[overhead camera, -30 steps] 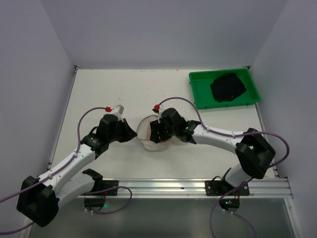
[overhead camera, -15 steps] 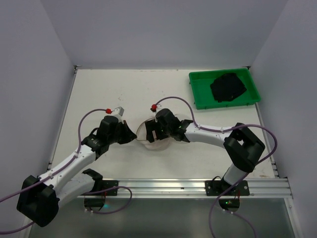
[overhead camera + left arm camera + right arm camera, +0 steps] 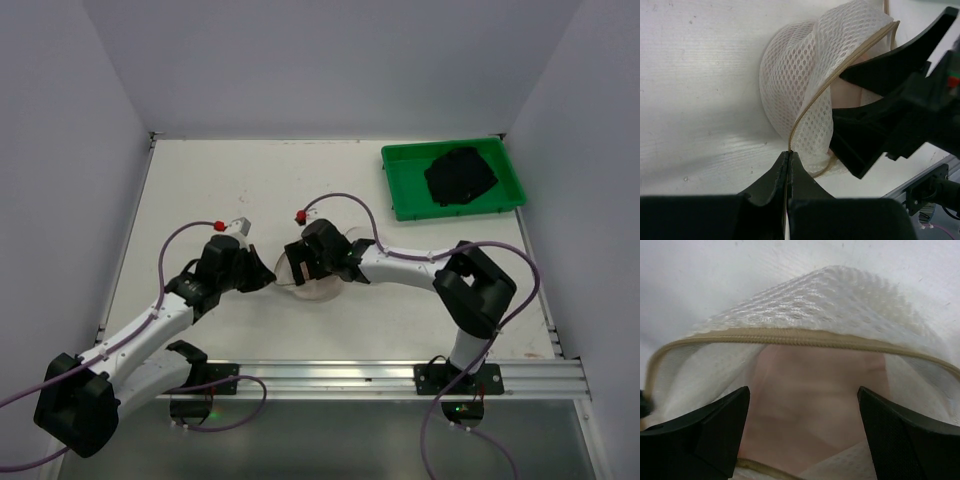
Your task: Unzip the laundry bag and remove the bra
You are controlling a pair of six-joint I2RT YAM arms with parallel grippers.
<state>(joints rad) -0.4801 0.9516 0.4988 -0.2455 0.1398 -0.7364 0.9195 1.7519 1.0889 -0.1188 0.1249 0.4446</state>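
The laundry bag is a cream mesh pouch lying at the table's middle, its beige zipper edge parted. Pale pink fabric, the bra, shows inside the opening. My left gripper is shut on the bag's beige seam at its left side. My right gripper is open, its two fingers spread wide at the bag's mouth just above the pink fabric, with nothing gripped. In the left wrist view the black right fingers reach into the opening from the right.
A green tray with a dark cloth in it stands at the back right. White walls close in the table on three sides. A metal rail runs along the near edge.
The right gripper has opened wider and pushed left, further into the bag's mouth. The left gripper has kept its hold in the same place.
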